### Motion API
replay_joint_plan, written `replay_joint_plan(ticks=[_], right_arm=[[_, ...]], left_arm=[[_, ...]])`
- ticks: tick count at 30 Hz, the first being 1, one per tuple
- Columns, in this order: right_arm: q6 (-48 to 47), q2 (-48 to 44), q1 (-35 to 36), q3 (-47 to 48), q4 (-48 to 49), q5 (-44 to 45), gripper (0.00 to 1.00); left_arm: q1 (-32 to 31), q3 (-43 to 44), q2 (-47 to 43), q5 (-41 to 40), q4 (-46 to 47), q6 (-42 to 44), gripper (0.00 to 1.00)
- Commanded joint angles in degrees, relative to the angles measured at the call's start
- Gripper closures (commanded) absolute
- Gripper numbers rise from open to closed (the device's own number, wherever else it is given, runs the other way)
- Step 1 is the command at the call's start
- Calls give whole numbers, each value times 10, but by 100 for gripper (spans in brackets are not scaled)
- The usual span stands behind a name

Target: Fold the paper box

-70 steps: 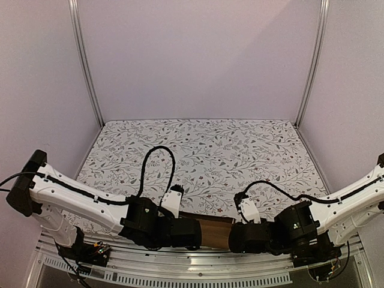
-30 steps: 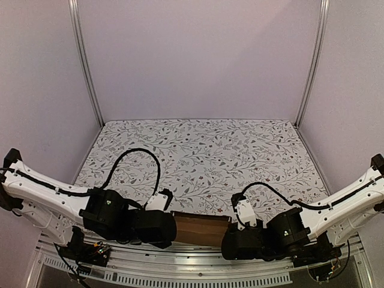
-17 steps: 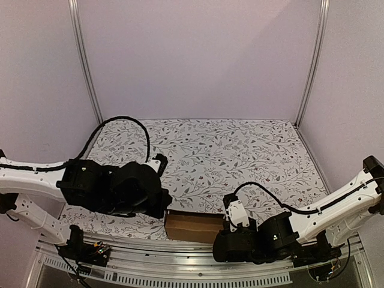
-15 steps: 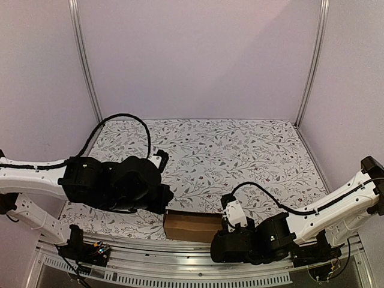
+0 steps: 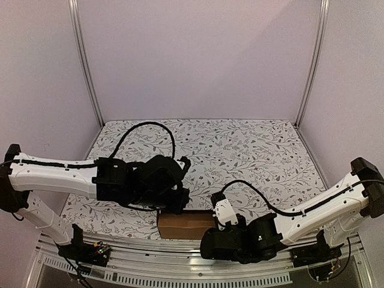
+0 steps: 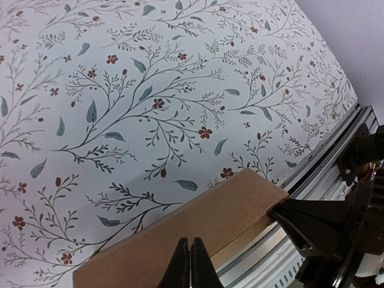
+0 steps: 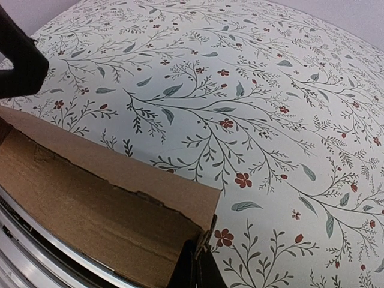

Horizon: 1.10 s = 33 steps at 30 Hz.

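one paper box (image 5: 180, 225) at near table (image 5: 252, 144) edge

Paper box (image 5: 183, 225): plain brown cardboard, unmarked, slim rectangular shape, folded up rather than flat sheet. Held up at right end by right gripper, at near edge, roughly midway between left and right. Long axis runs left-right, parallel to near desk edge. Left wrist view: box (image 6: 198, 222) shows smooth top panel, straight far edge, squared right corner. Right wrist view: box (image 7: 90, 204) shows lighter top strip over darker near face, uneven seam between them, right end corner slightly ragged.
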Motion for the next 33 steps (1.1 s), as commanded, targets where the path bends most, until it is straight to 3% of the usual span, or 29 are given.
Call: replay_joint_plan(ticks=[1,12,23,33], right_arm=[[-24,53,-13,-25,-37,-95,100],[-25,69,-15,-24,-23,-102,100],[-28,34,-15,-23,-21,-112,60],[-68,-41,-15,-64,51,-166,46]], left_arm=[[10,-29,15,39,32,4,97],[8,-62,40,67,54,-13,100],[3,-84,48,63,66,-33,100],[-2,-98,60,59,81,-48,100]])
